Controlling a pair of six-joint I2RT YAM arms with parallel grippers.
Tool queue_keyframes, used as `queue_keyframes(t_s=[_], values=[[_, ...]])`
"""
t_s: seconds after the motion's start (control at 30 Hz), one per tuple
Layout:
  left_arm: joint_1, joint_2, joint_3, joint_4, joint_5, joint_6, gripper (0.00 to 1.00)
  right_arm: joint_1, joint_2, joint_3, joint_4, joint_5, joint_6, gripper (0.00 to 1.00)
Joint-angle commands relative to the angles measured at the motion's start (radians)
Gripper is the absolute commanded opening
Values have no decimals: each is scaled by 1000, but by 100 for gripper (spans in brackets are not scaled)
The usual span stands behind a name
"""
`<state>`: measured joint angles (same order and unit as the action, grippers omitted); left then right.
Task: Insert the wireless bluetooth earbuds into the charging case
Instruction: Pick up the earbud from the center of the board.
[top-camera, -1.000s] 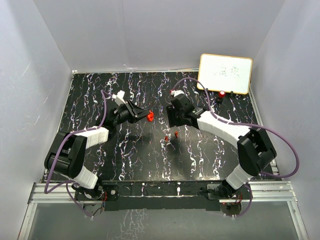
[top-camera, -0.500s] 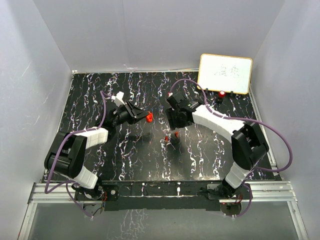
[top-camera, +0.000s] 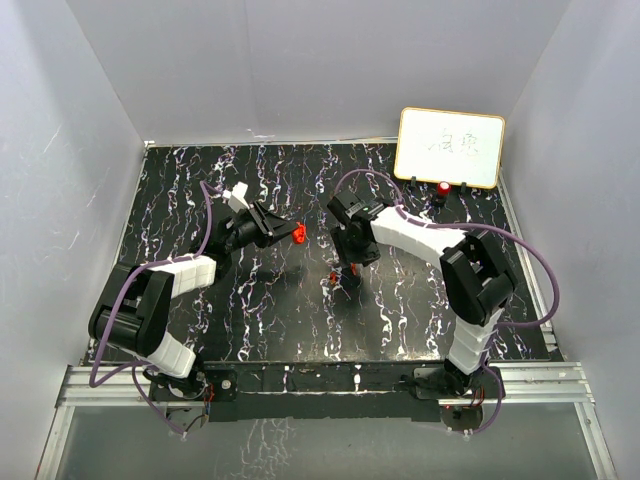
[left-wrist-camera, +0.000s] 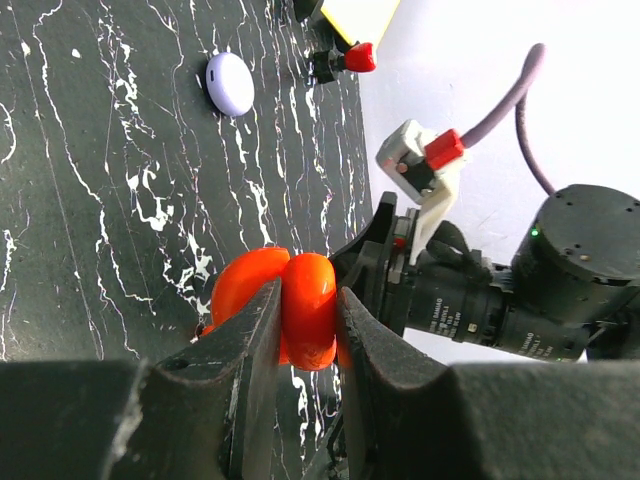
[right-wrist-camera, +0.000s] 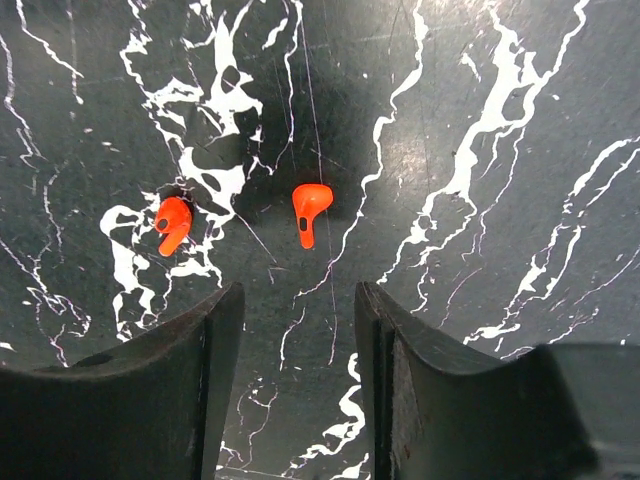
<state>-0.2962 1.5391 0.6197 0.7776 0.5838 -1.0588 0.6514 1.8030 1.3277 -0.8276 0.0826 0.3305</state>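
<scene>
My left gripper (left-wrist-camera: 305, 335) is shut on the red charging case (left-wrist-camera: 300, 300), which hangs hinged open above the table, its two halves side by side. The top view has this gripper (top-camera: 291, 233) and the red case (top-camera: 299, 234) left of centre. Two red earbuds (right-wrist-camera: 172, 222) (right-wrist-camera: 310, 207) lie apart on the black marbled table. My right gripper (right-wrist-camera: 295, 340) hovers open just short of them, nothing between its fingers. From above, the right gripper (top-camera: 350, 256) points down over the earbuds (top-camera: 334, 276) (top-camera: 353, 268).
A lavender-purple round case (left-wrist-camera: 230, 83) lies closed farther back on the table. A whiteboard (top-camera: 450, 147) leans at the back right, with a small red-capped object (top-camera: 442, 187) in front of it. White walls enclose the table (top-camera: 200, 180).
The right arm has folded in, and its gripper has moved down to stand over the two red earbuds. The left arm and the red case have stayed still.
</scene>
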Motion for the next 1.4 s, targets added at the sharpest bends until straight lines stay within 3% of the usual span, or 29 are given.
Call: queue_keyframes(t_s=[0.0,1.37], values=[[7,-22,-6,34,23,-4,0,-5,8,54,-17,-4,-8,45],[28,10,-10,70,44,-22,0,-5,133,120,-36,18,-27,25]])
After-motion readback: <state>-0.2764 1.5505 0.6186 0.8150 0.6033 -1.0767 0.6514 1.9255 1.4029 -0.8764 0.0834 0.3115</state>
